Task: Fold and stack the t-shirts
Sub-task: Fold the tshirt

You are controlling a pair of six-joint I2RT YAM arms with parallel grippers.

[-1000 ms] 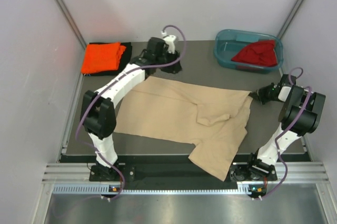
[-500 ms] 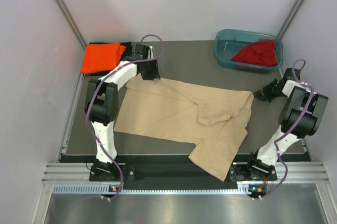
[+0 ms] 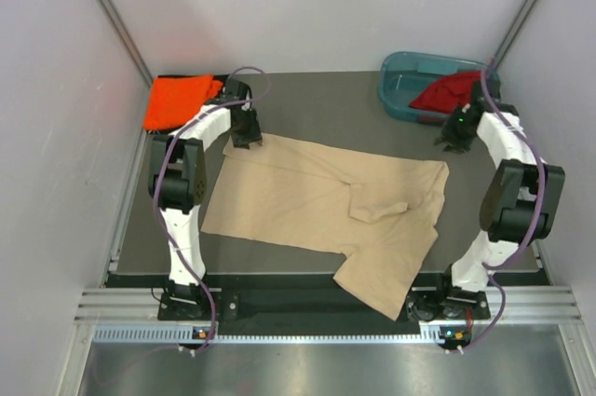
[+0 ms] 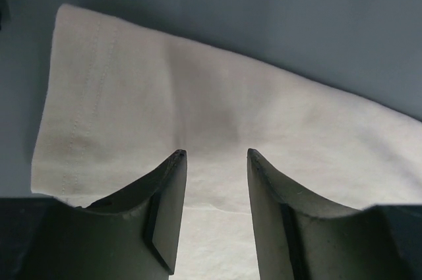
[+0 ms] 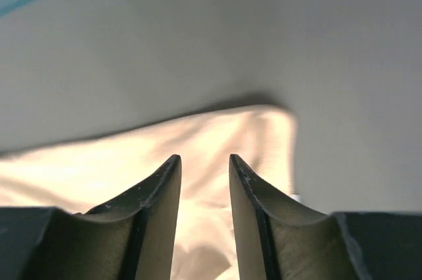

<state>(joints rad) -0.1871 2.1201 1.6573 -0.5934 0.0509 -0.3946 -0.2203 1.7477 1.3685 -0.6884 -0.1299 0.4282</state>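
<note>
Both arms have swung since a second ago. The left gripper [image 3: 246,138] has drawn back to the far left corner of the beige t-shirt [image 3: 307,196], and the right gripper [image 3: 453,142] has gone up away from its far right corner. Both sets of jaws stand parted with nothing between them. The shirt lies spread flat on the smooth, dark counter [image 3: 326,102], long axis left to right, one end drooping over the near edge. Each far corner lies just ahead of its nearer jaws; whether the left tips touch cloth I cannot tell. The teal tub [image 3: 396,102] stands near the right arm.
</note>
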